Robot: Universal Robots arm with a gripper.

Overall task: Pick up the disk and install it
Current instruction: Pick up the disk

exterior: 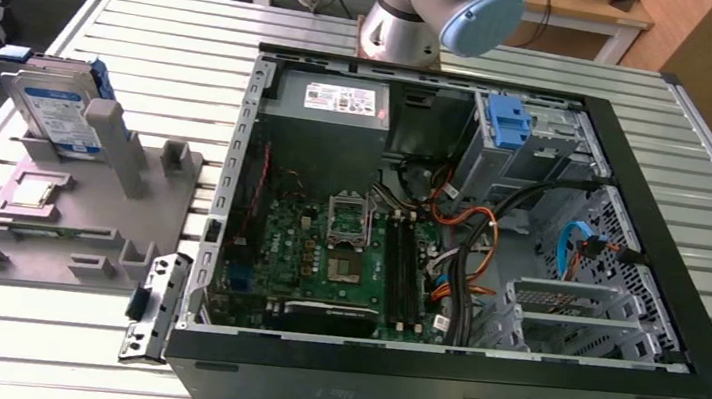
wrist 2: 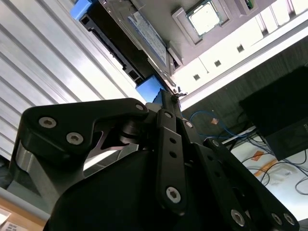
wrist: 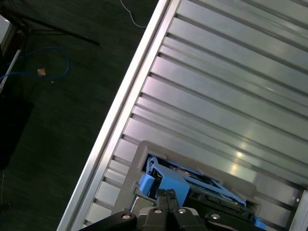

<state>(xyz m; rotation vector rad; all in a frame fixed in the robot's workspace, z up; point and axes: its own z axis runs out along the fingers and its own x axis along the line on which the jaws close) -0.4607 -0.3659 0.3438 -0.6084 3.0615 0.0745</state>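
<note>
Pincer (wrist: pixel 167 194) (closed) hangs over disk (exterior: pixel 57 110) standing upright.

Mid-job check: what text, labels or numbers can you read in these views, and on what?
Nothing reads legibly.
White-and-blue label on the disk: print too small to read, in the second wrist view too.
White sticker on the power-supply box: too small.
Processor chip on the grey fixture: markings too faint.
</note>
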